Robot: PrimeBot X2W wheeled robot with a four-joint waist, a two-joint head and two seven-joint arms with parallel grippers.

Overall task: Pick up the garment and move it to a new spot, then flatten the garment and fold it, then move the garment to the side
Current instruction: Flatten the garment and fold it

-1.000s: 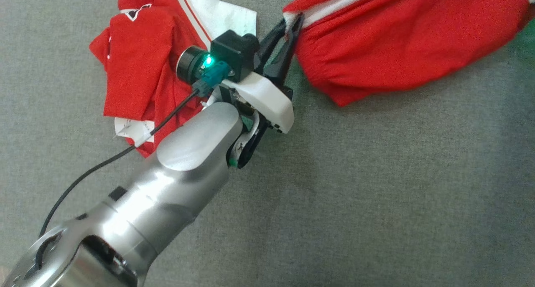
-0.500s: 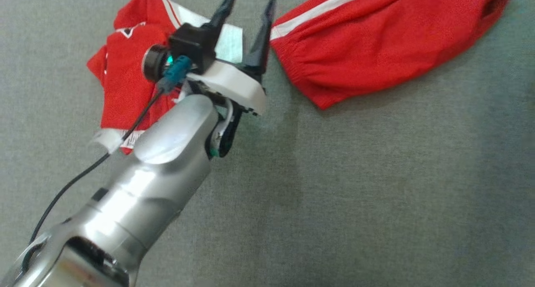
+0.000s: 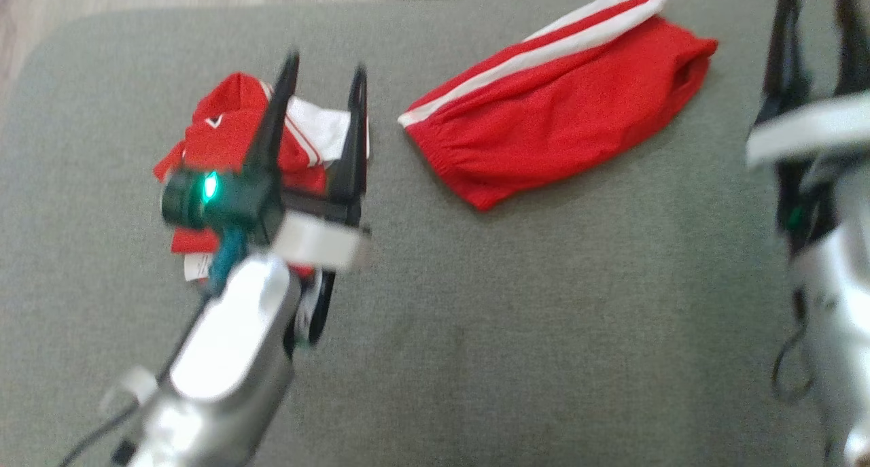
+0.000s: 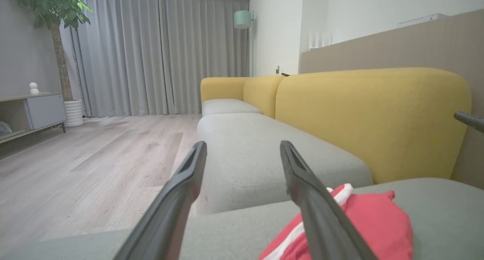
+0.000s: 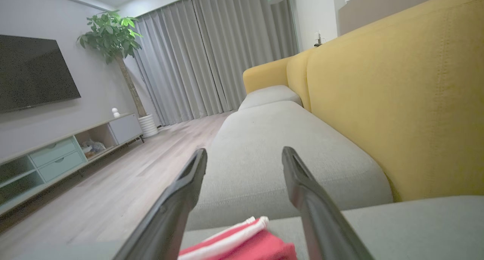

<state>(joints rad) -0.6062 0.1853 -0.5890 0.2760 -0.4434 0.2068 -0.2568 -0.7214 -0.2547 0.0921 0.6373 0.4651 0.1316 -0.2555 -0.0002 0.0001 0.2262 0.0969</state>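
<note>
Head view shows the folded red garment (image 3: 557, 107) at upper centre on the grey cushion (image 3: 510, 331), with the left gripper (image 3: 325, 73) and right gripper (image 3: 815, 18) both spread and empty.

The left hand (image 3: 325, 67) reaches from the near left toward the far side, its two dark fingers (image 4: 177, 199) spread wide with nothing between them. Its silver forearm (image 3: 224, 348) slants in from the near-left corner. The right hand (image 3: 815, 5), blurred at the far right, also stands parted and empty above its silver wrist (image 3: 839, 297).

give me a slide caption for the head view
Left claw and right claw open over sofa, red shorts between them
</note>
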